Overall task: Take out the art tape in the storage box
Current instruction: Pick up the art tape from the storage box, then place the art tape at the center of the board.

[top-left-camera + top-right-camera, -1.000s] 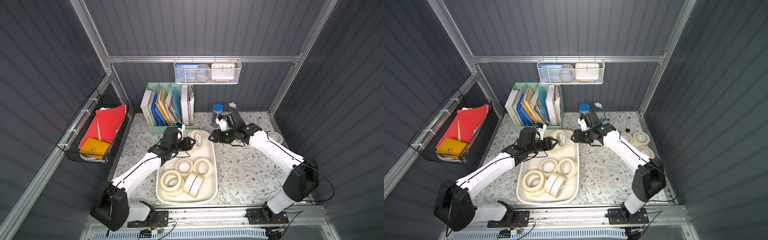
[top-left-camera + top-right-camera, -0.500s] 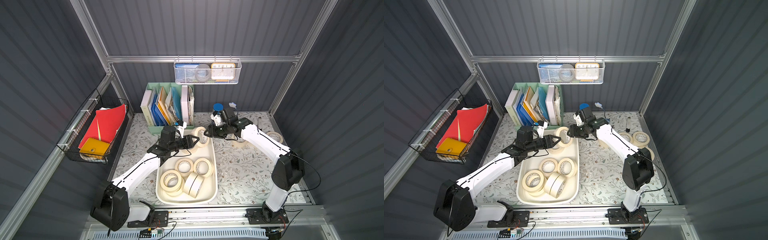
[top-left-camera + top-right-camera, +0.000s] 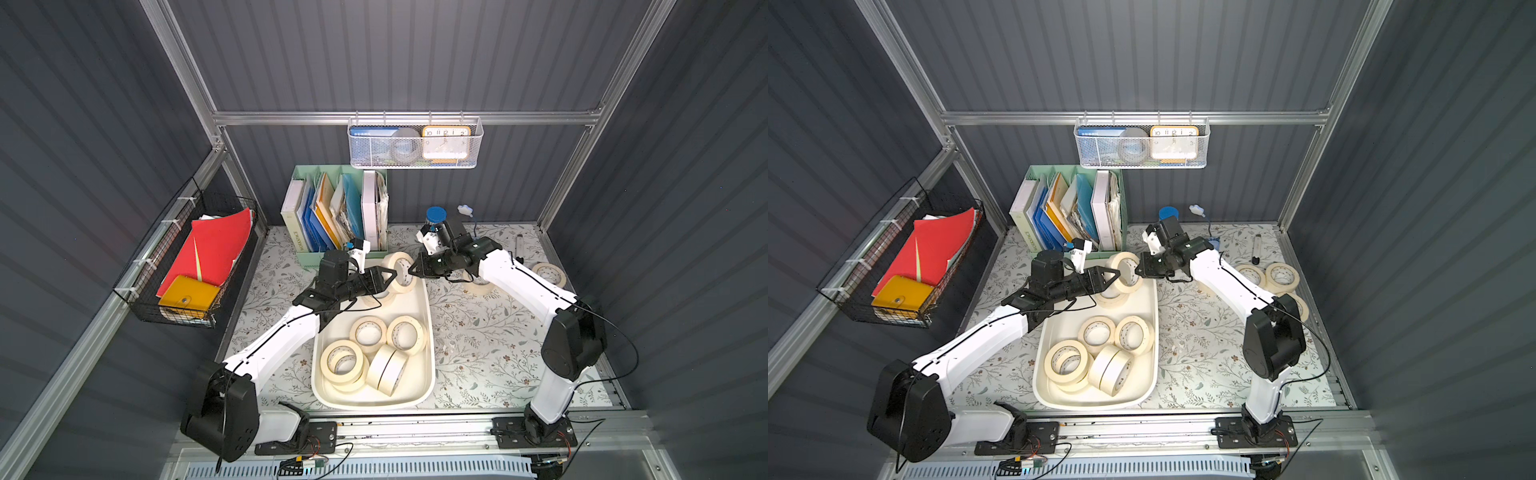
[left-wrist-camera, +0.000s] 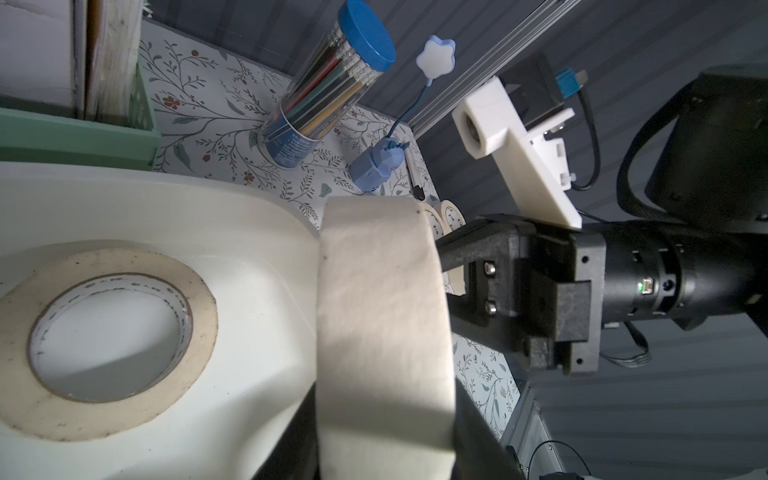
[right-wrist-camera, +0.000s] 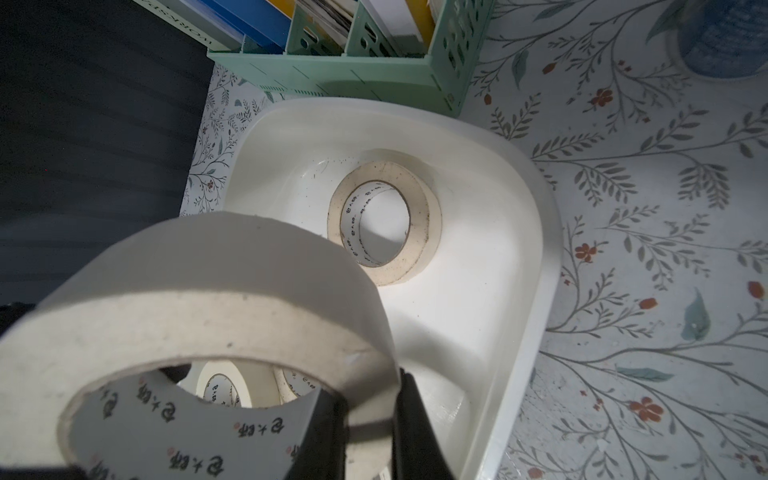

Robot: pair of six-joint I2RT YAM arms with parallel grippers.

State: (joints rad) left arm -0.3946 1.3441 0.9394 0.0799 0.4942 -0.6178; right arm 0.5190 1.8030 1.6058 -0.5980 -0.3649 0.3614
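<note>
1. Two sets of fingers share one masking-tape roll (image 3: 401,272), held above the far end of the storage box (image 3: 374,404). The left fingers (image 3: 376,279) grip it across its width, and the right fingers (image 5: 409,424) pinch its wall, one inside the core.
2. It looks light and stiff, and the matte crepe paper should give good grip. Pinching through the ring's wall seems surest.
3. Several other rolls (image 3: 368,332) lie in the smooth cream plastic tub, and more taken-out rolls (image 3: 548,272) sit on the floral tabletop (image 3: 478,345).
</note>
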